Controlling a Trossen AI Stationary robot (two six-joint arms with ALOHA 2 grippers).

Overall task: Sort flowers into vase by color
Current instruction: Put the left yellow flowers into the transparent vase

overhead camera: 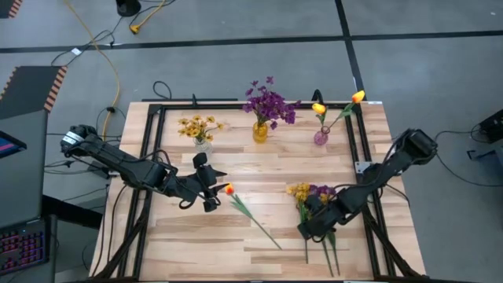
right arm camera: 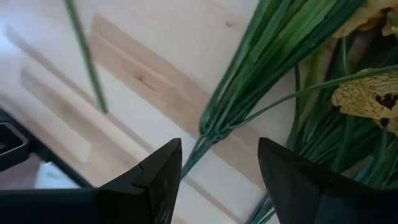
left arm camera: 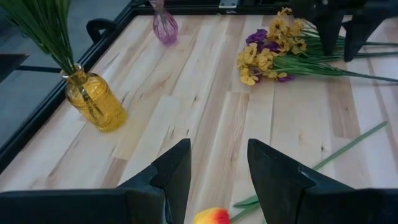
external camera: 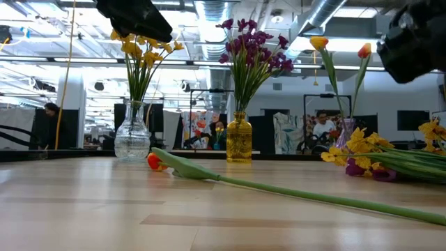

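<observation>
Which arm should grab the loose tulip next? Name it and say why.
Left. The left hand hangs open right at the tulip, whose bloom shows between its fingers in the left wrist view. The right hand is over the pile of yellow and purple flowers instead.

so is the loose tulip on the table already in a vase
No, the tulip lies flat on the wood with its stem stretched out, apart from all three vases.
</observation>
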